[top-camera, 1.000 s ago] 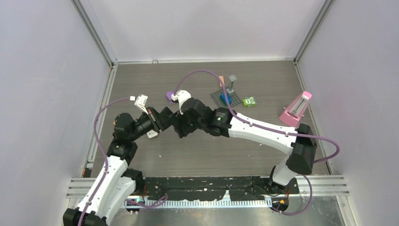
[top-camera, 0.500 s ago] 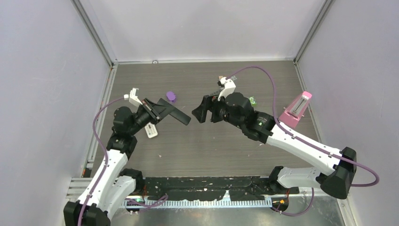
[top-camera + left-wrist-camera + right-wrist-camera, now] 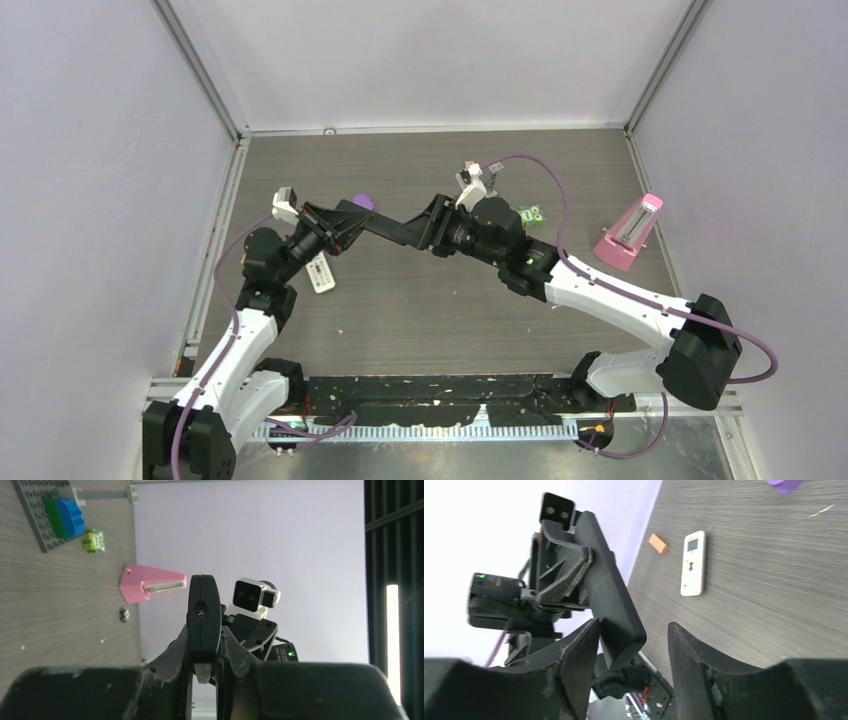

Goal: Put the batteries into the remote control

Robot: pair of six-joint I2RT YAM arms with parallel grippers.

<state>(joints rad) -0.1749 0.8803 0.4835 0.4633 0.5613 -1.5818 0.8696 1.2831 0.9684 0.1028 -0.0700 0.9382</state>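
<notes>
Black remote control (image 3: 385,228) held above the desk (image 3: 450,310): my left pincer (image 3: 333,226) is clamped on one end, and my right pincer (image 3: 634,625) straddles the other, part-open and gripping nothing. Batteries not discernible. I judge this a hand-over, so next I close squarely.

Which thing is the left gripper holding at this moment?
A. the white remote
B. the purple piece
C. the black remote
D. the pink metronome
C: the left gripper is shut on the black remote, while the white remote lies loose on the table.
</notes>
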